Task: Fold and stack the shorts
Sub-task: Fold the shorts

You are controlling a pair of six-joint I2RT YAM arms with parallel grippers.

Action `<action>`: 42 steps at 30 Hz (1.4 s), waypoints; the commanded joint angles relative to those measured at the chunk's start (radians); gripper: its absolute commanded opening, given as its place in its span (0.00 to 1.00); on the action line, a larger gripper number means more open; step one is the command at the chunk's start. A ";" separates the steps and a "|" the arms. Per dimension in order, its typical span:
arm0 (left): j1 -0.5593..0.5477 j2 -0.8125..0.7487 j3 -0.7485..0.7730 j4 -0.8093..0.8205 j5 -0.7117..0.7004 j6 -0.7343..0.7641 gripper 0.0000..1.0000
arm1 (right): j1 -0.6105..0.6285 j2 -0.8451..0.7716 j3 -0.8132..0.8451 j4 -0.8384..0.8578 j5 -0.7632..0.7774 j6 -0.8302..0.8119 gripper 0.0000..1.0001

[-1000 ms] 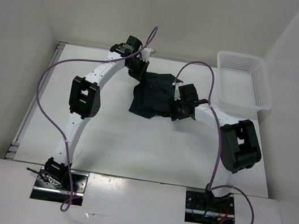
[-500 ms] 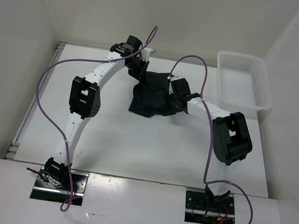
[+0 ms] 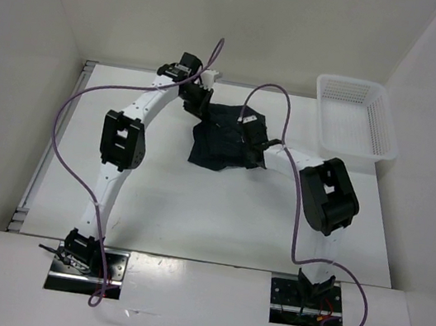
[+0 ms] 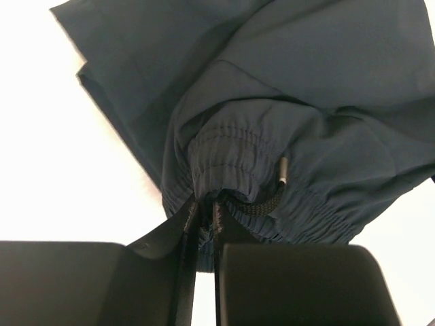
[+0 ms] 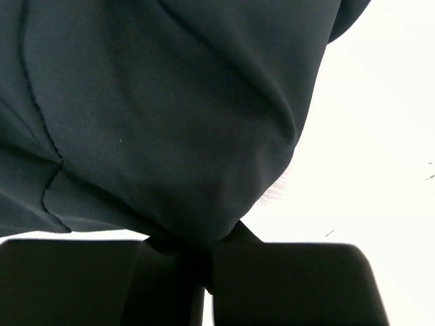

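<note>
I see the shorts (image 3: pixel 214 144) bunched in a dark heap at the far middle of the surface (image 3: pixel 193 209). There is bare white room to their near side and left. The white mesh basket (image 3: pixel 356 117) sits apart at the far right corner. My left pincer (image 4: pixel 204 205) is clamped tight on the gathered waistband, just beside the drawstring tip (image 4: pixel 283 171). My right pincer (image 5: pixel 198 250) is pinched closed on a fold at the cloth's right edge. The left arm reaches long; the right folds sharply at its elbow. The 2 wrists flank the heap.
</note>
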 commanded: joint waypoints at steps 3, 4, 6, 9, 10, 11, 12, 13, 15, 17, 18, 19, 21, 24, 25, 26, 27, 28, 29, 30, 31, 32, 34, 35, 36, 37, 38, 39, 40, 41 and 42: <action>0.041 -0.016 0.077 -0.007 0.029 0.004 0.12 | 0.008 -0.129 -0.094 -0.042 0.081 -0.146 0.00; 0.041 -0.016 0.086 -0.007 0.029 0.004 0.12 | 0.008 -0.175 -0.119 -0.051 0.081 -0.190 0.00; 0.041 -0.016 0.104 -0.017 0.039 0.004 0.12 | 0.008 -0.221 -0.148 -0.074 0.046 -0.239 0.00; 0.041 0.007 0.135 -0.017 0.053 0.004 0.12 | 0.008 -0.289 -0.174 -0.085 0.009 -0.308 0.00; 0.029 0.025 0.144 -0.017 0.064 0.004 0.12 | 0.008 -0.289 -0.174 -0.085 0.009 -0.321 0.00; 0.029 0.035 0.144 -0.027 0.064 0.004 0.12 | 0.008 -0.289 -0.174 -0.085 0.009 -0.331 0.00; 0.017 0.044 0.144 -0.027 0.081 0.004 0.15 | 0.008 -0.289 -0.174 -0.085 0.009 -0.344 0.01; 0.004 0.065 0.153 -0.027 0.095 0.004 0.16 | 0.008 -0.289 -0.174 -0.085 0.009 -0.344 0.08; -0.007 0.103 0.172 -0.037 0.095 0.004 0.17 | 0.008 -0.278 -0.183 -0.085 0.000 -0.355 0.21; -0.007 0.127 0.205 -0.037 0.086 0.004 0.21 | 0.008 -0.278 -0.183 -0.085 -0.011 -0.383 0.38; -0.007 0.136 0.206 -0.037 0.066 0.004 0.24 | 0.008 -0.287 -0.183 -0.094 -0.020 -0.384 0.46; -0.007 0.145 0.219 -0.037 0.047 0.004 0.32 | 0.008 -0.287 -0.183 -0.094 -0.020 -0.384 0.53; -0.007 0.145 0.219 -0.037 0.003 0.004 0.44 | 0.008 -0.310 -0.183 -0.120 -0.040 -0.384 0.61; 0.003 0.092 0.219 -0.059 -0.006 0.004 0.55 | 0.008 -0.352 -0.183 -0.136 -0.104 -0.384 0.65; 0.003 0.069 0.204 -0.060 -0.006 0.004 0.57 | 0.008 -0.364 -0.192 -0.148 -0.118 -0.384 0.67; 0.013 0.014 0.192 -0.060 0.004 0.004 0.61 | 0.008 -0.376 -0.202 -0.148 -0.149 -0.384 0.67; 0.013 -0.016 0.180 -0.060 0.004 0.004 0.75 | 0.008 -0.388 -0.202 -0.148 -0.158 -0.375 0.68; 0.013 -0.045 0.141 -0.050 0.004 0.004 0.77 | 0.008 -0.402 -0.215 -0.137 -0.167 -0.365 0.68; 0.013 -0.101 0.112 -0.041 0.016 0.004 0.90 | 0.008 -0.402 -0.226 -0.137 -0.176 -0.356 0.68; 0.004 -0.128 0.079 -0.032 0.017 0.004 0.91 | 0.008 -0.402 -0.226 -0.123 -0.187 -0.338 0.68; -0.005 -0.152 0.039 -0.018 0.035 0.004 0.91 | 0.008 -0.390 -0.235 -0.102 -0.187 -0.327 0.68; -0.028 -0.204 -0.066 -0.001 0.044 0.004 0.91 | 0.008 -0.390 -0.235 -0.088 -0.187 -0.315 0.68; -0.051 -0.260 -0.208 0.034 0.053 0.004 0.90 | 0.008 -0.381 -0.235 -0.059 -0.187 -0.315 0.68; -0.071 -0.305 -0.347 0.078 0.053 0.004 0.90 | 0.008 -0.369 -0.235 -0.059 -0.187 -0.315 0.68; -0.080 -0.320 -0.401 0.098 0.032 0.004 0.88 | 0.008 -0.369 -0.235 -0.045 -0.175 -0.315 0.68; -0.080 -0.320 -0.435 0.108 0.020 0.004 0.85 | 0.008 -0.358 -0.235 -0.031 -0.175 -0.315 0.68; -0.089 -0.320 -0.452 0.108 0.020 0.004 0.82 | 0.008 -0.358 -0.235 -0.031 -0.166 -0.324 0.68; -0.089 -0.320 -0.462 0.108 0.020 0.004 0.80 | 0.008 -0.347 -0.235 -0.018 -0.166 -0.324 0.68; -0.099 -0.305 -0.462 0.108 0.033 0.004 0.76 | 0.008 -0.347 -0.235 -0.005 -0.166 -0.324 0.68; -0.099 -0.289 -0.462 0.108 0.052 0.004 0.73 | 0.008 -0.347 -0.235 -0.005 -0.166 -0.324 0.68; -0.099 -0.289 -0.462 0.108 0.052 0.004 0.72 | 0.008 -0.347 -0.235 -0.005 -0.166 -0.324 0.68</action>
